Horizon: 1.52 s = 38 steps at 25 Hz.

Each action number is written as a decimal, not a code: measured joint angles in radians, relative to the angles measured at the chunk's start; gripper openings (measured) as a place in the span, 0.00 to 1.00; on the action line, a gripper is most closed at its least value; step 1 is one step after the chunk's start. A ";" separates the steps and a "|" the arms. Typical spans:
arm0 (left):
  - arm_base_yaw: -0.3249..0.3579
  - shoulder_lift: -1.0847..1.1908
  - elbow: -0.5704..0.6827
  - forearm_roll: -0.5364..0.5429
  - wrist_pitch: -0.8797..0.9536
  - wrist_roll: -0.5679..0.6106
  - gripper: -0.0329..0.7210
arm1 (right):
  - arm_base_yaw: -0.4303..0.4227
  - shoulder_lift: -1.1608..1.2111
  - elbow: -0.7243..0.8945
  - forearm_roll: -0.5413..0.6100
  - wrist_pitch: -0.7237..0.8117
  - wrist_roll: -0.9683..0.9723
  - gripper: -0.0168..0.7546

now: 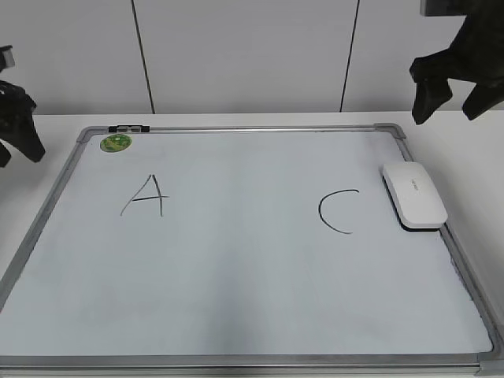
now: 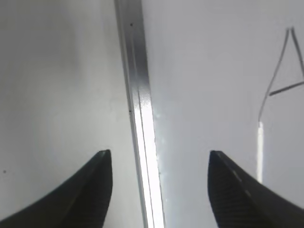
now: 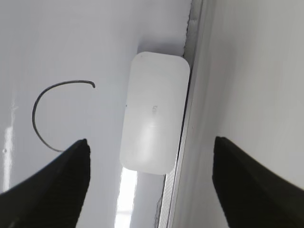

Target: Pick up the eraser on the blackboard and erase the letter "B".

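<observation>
my right gripper (image 1: 451, 101) open, empty, above eraser (image 1: 414, 194). eraser flat on blackboard (image 1: 236, 346) right edge beside "c" (image 1: 339, 211). no "b" visible between letters. erasing looks finished; nothing left but retreat.

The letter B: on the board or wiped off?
Off. Between the A and the C the board is bare; the eraser lies flat at its right edge.
</observation>
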 joint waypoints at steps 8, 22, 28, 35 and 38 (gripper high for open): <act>0.000 -0.206 0.000 0.024 0.053 -0.057 0.66 | 0.000 -0.151 0.000 0.004 0.072 -0.006 0.79; -0.002 -0.821 0.373 0.039 0.074 -0.110 0.67 | 0.000 -0.590 0.223 0.052 0.088 -0.015 0.79; -0.055 -1.085 0.552 0.028 0.081 -0.120 0.67 | 0.000 -0.851 0.456 0.075 0.092 -0.018 0.79; -0.109 -1.343 0.719 0.027 0.084 -0.120 0.67 | 0.000 -1.186 0.692 0.072 0.097 -0.010 0.79; -0.117 -1.437 0.780 0.027 0.088 -0.122 0.67 | 0.000 -1.314 0.785 0.072 0.102 0.014 0.79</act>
